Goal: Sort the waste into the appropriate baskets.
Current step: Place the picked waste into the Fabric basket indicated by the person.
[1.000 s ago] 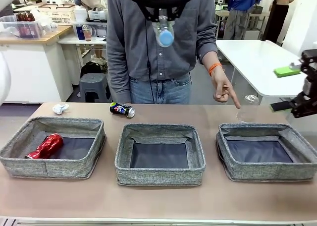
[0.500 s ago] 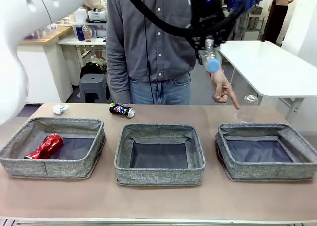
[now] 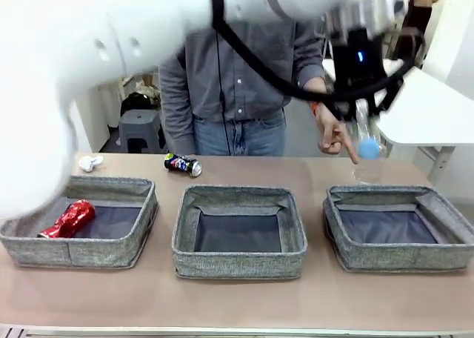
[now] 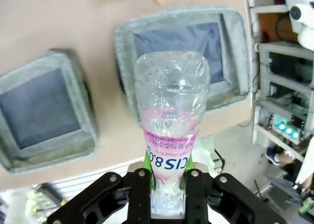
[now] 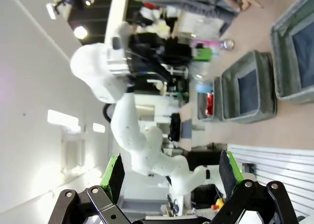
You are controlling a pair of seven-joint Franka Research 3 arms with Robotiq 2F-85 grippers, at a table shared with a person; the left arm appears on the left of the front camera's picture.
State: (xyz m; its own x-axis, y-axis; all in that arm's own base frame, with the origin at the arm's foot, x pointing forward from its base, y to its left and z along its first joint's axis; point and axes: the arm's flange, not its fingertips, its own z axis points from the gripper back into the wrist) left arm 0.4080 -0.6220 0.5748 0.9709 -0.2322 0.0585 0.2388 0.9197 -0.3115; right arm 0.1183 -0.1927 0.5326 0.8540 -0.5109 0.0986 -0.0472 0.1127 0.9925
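Clamping a clear bottle (image 4: 169, 101) with pink "CIS 8" label (image 4: 167, 145), left hand (image 4: 168, 160); right hand (image 5: 171, 170) wide open.

A person (image 3: 222, 101) in a grey shirt (image 3: 200, 71) and jeans (image 3: 238, 138) stands at the far side of the tan table (image 3: 237, 305). Behind, a grey stool (image 3: 141, 129) sits on the floor at left, and a white table (image 3: 433, 112) stands at right. In the left wrist view, a rack (image 4: 279, 76) of equipment carries small green lights.

A robotics lab: white robot arm (image 3: 89, 34), white table (image 3: 433, 112) (electronics rack (image 4: 282, 81) nearby).
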